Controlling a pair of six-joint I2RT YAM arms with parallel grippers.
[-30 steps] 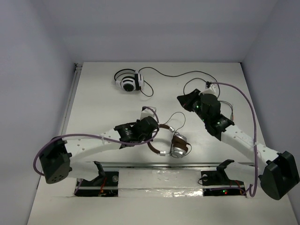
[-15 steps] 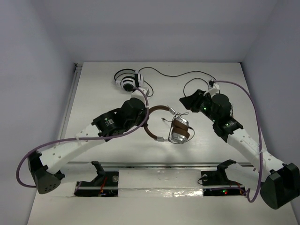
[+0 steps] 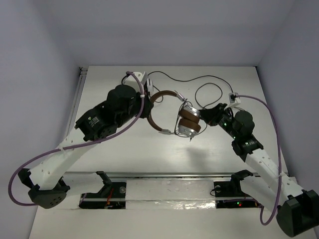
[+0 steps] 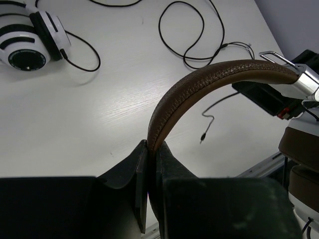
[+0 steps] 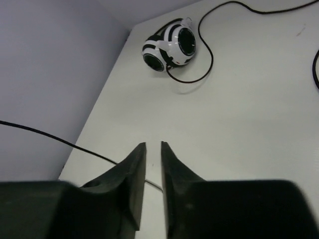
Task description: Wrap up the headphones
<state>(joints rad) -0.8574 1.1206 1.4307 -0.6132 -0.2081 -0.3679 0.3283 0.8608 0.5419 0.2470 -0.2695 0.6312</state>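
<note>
Found the left gripper (image 4: 148, 149) closed tight on the headphones (image 3: 188, 122), with its fingers pinched on the brown headband (image 4: 209, 79) near its middle and no gap on either side of the leather. Traced the band up and to the right from those fingers in an arch, ending at the brown-and-silver ear cups (image 4: 302, 162) at the far right of the wrist view, one above the other. From overhead, placed the ear cups to the right of the left gripper and just beside the tips of the right gripper (image 5: 152, 147), between the two. Saw the right gripper's jaws nearly together, with only a narrow slit between them. Followed a thin dark cable (image 5: 75, 145) in from the left of that gripper, running straight through the air, and saw it again in the slit past the left finger. Could not tell whether pinched there or merely passing. Spotted a small plug (image 4: 204, 138) on a thin lead, below and to the right of the left gripper's fingers, under the arch of the band. Noted the white-and-black headphones (image 5: 169, 47) lying on the table (image 5: 239, 124) well ahead of the right gripper's tips, and ahead and to the left of the left gripper's fingers. Saw their black cable (image 5: 211, 54) curling beside them, well apart from both grippers.
</note>
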